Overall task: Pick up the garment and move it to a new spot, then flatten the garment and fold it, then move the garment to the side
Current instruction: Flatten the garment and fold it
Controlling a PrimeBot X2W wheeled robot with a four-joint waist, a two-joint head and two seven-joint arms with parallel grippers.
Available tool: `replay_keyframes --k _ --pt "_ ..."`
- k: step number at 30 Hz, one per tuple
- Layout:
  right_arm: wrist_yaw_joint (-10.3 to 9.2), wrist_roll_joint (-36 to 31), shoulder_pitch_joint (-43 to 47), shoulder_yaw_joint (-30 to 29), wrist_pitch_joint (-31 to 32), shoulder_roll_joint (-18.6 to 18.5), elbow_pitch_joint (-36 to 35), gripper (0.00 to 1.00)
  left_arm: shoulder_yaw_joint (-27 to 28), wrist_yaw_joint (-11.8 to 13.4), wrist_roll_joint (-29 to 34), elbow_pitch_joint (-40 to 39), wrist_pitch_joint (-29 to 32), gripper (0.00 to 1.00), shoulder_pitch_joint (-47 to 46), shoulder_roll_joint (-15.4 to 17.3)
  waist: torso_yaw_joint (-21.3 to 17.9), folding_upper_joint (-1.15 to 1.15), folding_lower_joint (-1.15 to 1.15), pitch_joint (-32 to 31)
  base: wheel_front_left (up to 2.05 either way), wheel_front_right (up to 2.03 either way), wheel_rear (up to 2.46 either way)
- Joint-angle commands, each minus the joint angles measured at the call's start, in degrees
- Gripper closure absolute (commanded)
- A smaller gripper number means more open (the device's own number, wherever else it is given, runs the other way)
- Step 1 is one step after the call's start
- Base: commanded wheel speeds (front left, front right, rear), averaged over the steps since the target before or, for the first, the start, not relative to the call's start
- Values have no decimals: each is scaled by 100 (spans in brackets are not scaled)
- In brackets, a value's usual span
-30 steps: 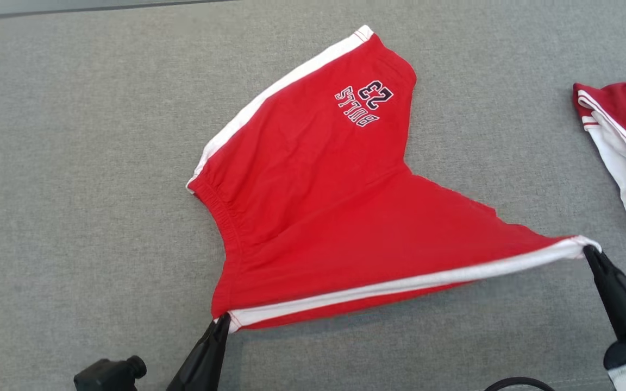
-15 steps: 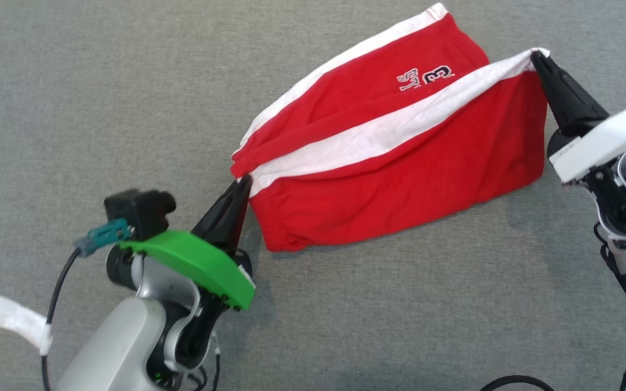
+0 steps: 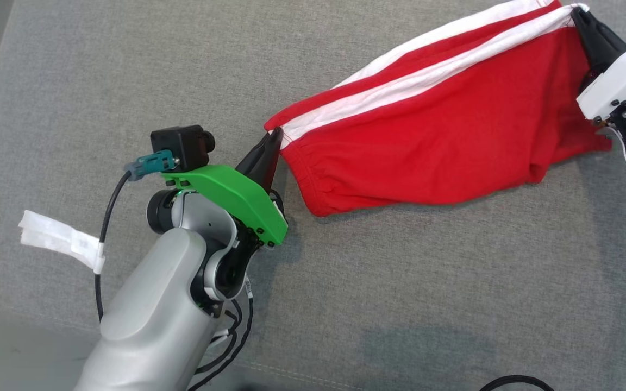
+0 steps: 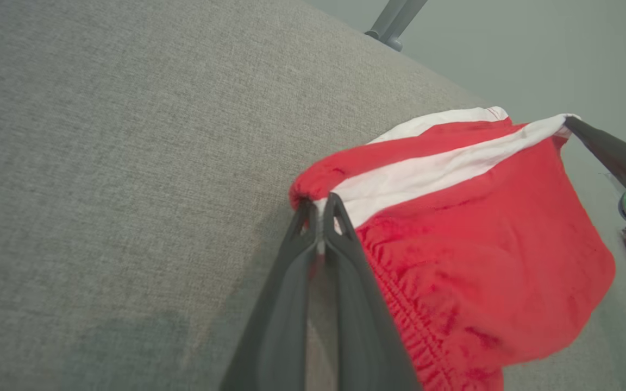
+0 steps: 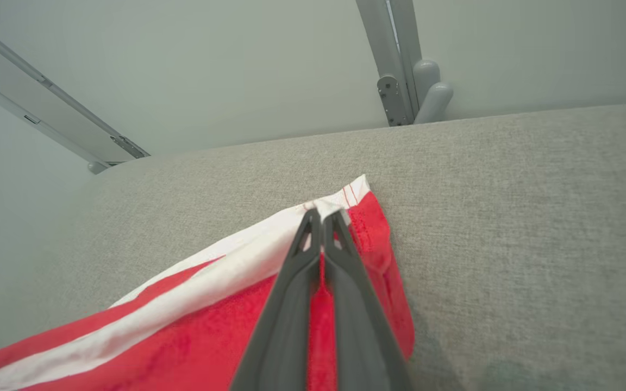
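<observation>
- The bench (image 3: 378, 304) lies bare to the left of the shorts and on the near side of them. That looks like ample room for sliding them aside. Its left edge shows at the upper left of the head view. Its far edge runs a little beyond the held corner in the right wrist view.
- The shorts (image 3: 432, 146) lay spread open a second ago. Now the near striped side is carried over onto the far one, so they are doubled. The fold looks almost laid, with release, smoothing and the move aside left to do.
- The left gripper (image 3: 273, 139) has its jaws shut on the waistband end.
- The right gripper (image 3: 579, 13) has its jaws shut on the hem corner.
</observation>
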Motion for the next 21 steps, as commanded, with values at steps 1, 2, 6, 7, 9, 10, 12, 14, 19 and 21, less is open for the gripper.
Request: replay_keyframes --k 1,2,6,7,9,10,12,14,19,21 --pt "1 -10 -87 59 -19 9 139 100 -28 -87 -23 151 -31 100 -130 -34 82 0 0 11 0 0 0" --pt "1 -29 -143 96 -27 -7 229 100 -57 -126 -21 249 -50 100 -167 -78 91 0 0 9 0 0 0" --pt "1 -28 -356 243 -69 -7 503 100 -58 -221 -48 539 -160 100 -347 -194 117 0 0 38 0 0 0" --pt "1 -28 -437 251 -90 -29 563 100 -49 -240 -54 588 -182 100 -401 -215 124 0 0 62 0 0 0" --pt "0 -51 -579 261 -142 -71 677 100 -49 -267 -63 649 -222 100 -499 -268 142 0 0 100 0 0 0" --pt "1 -82 -641 279 -172 -93 732 100 -57 -287 -47 684 -233 100 -553 -286 153 0 0 112 0 0 0" --pt "1 -114 -764 318 -208 -127 829 100 -66 -301 -40 764 -247 100 -651 -320 177 0 0 130 0 0 0" --pt "0 -168 -847 389 -225 -152 917 100 -67 -306 -41 848 -288 100 -729 -345 192 0 0 141 0 0 0" --pt "1 -289 -983 632 -271 -76 1050 100 -141 -327 -36 1109 -246 100 -822 -397 185 0 0 152 0 0 0" --pt "1 -351 -1069 784 -357 -40 1044 82 -218 -346 100 1209 -309 100 -898 -384 162 0 0 163 0 0 0"
